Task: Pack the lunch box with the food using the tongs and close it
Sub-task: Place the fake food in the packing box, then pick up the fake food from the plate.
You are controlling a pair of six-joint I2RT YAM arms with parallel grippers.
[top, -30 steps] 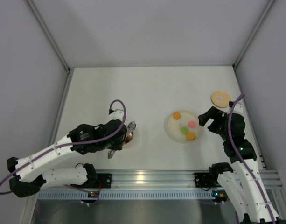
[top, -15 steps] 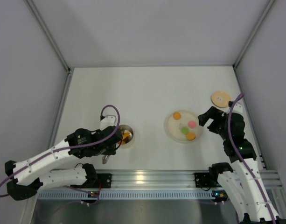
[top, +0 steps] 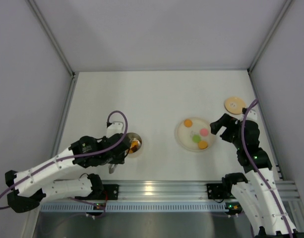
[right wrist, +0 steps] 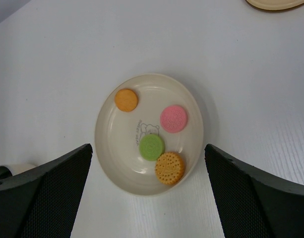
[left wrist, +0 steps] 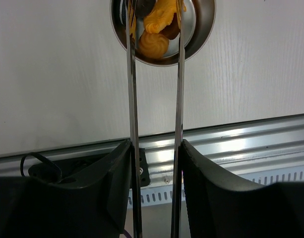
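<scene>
Our left gripper (left wrist: 155,144) is clamping the springy tongs (left wrist: 180,99); our right gripper (right wrist: 148,146) is hanging open. We are expecting crumbly food (right wrist: 173,118): pinch edges lightly.

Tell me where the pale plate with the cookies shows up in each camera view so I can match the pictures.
Top external: the plate lies right of centre on the table.
Left wrist: not in it; only the steel pot shows, at the top edge.
Right wrist: the plate fills the middle.
Shared landmark: the wooden lid, up and right of the plate in both.
</scene>
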